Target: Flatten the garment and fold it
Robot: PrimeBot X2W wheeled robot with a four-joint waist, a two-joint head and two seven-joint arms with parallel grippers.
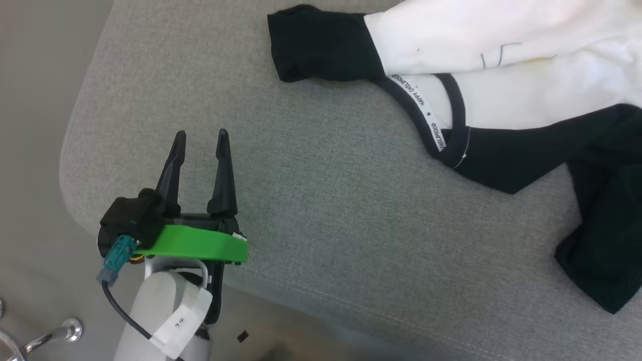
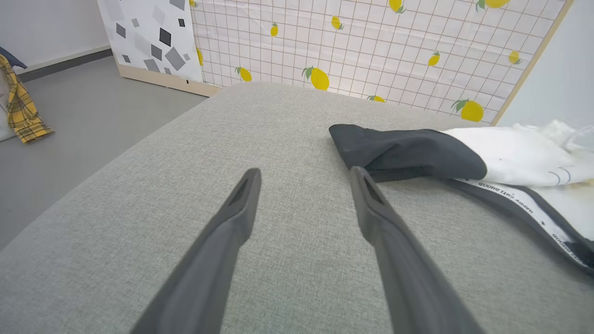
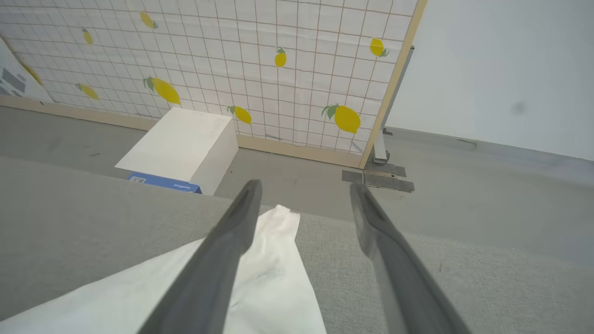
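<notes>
Seemingly bunched, garment [image 1: 501, 40] lies apart from left end effector [image 1: 201, 134].

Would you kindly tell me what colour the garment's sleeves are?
The sleeves are black, clearest in the head view.

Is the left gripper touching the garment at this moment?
Apart. The head view shows bare grey cushion between the left gripper and the garment.
</notes>
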